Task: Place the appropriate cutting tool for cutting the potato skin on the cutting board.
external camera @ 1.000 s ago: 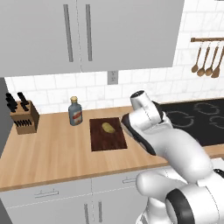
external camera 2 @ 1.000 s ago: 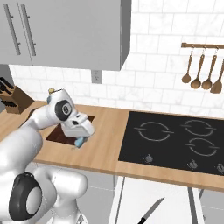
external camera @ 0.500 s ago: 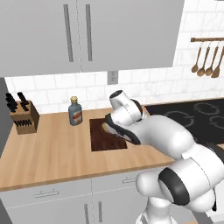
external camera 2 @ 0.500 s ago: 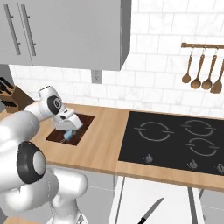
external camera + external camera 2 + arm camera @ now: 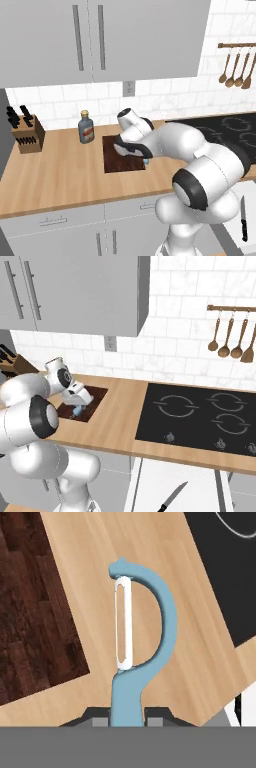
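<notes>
Hand (image 5: 127,712) pinching peeler (image 5: 134,642) by handle, long axis straight out from fingers, over counter (image 5: 150,557) beside board (image 5: 35,612).

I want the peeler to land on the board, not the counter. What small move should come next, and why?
Probably shift the claw sideways toward the cutting board before releasing. In the hand view, the peeler it holds hangs over light countertop, beside the board's edge rather than above the dark wood.

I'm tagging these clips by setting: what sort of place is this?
A rendered home kitchen: a black stovetop set in a wooden countertop, wooden spoons hanging on a white-tiled wall, and a knife block.
</notes>
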Controlling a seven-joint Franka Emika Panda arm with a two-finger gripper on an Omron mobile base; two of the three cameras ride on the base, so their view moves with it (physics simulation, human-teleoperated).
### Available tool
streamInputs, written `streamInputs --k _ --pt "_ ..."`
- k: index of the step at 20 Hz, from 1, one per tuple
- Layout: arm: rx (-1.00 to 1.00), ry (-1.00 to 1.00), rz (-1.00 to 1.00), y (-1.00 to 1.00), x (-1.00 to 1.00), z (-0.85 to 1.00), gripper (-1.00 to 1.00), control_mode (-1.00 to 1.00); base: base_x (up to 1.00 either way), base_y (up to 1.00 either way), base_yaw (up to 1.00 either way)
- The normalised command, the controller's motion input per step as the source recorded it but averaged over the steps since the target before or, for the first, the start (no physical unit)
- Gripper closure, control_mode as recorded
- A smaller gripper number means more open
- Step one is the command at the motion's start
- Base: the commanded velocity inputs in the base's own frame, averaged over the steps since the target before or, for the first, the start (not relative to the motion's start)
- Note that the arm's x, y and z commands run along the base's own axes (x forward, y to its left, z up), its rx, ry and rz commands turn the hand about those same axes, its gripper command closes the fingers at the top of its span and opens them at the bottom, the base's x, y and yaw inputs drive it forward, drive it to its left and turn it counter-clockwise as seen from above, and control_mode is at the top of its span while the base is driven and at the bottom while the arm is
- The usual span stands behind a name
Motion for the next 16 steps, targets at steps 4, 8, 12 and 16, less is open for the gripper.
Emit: streamInputs --k 4,8,12,16 --pt "0.03 0.00 0.00 0.07 0.33 -0.22 1.00 -1.00 0.00 0.00 0.00" --pt "0.10 0.00 0.00 0.21 0.43 -0.34 1.00 -1.00 0.00 0.00 0.00" --pt "0.09 0.00 0.00 0.39 0.33 -0.38 1.00 -1.00 0.00 0.00 0.00" --pt "0.07 -0.01 0.00 0.30 0.30 -0.24 1.00 -1.00 0.00 0.00 0.00"
